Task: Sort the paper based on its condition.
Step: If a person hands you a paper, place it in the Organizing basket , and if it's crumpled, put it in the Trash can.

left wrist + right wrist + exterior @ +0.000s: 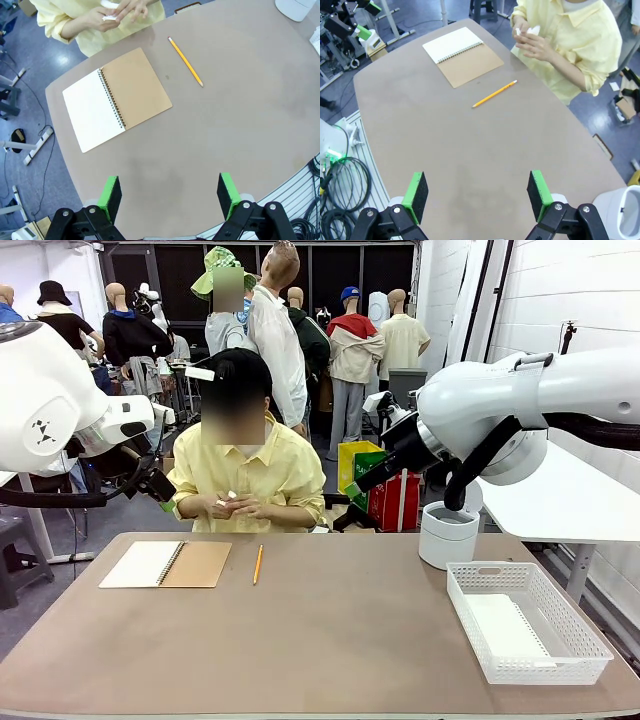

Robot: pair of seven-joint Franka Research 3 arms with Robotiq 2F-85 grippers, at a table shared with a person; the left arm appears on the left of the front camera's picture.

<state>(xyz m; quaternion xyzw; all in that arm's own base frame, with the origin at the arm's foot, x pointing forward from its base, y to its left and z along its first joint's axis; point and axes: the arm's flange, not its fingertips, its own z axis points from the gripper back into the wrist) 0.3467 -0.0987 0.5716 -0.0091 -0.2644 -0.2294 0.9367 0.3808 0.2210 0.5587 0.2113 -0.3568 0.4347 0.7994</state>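
Nearest item: bare brown bench (330, 640), wide and unoccupied across its middle.

Left claw (170, 195): released, green pads spread wide, hovering over the bench's near edge, grasping nothing.

Right claw (477, 197): likewise released and empty, above open bench surface.

White basket (527, 620): right side, close to the bench's right edge; white paper sheets (505, 628) lie flat inside.

White cylindrical bin (448, 533): just behind the basket, toward the far edge.

Spiral notebook (166, 564): left far side, lying open, brown cover turned out.

Yellow pencil (258, 564): just beside the notebook, apart from it.

Person's hands (238, 505): at the far edge, working a small piece of white paper (534, 31); it looks crumpled, though too small to be sure.

Step in hand, by my reading: waiting for a sheet to be presented; no sorting under way.

Next move calls for: taking the offered piece, judging flat or crumpled, and carrying it to basket or bin.

Room: ample mid-bench; tight only around basket and bin.
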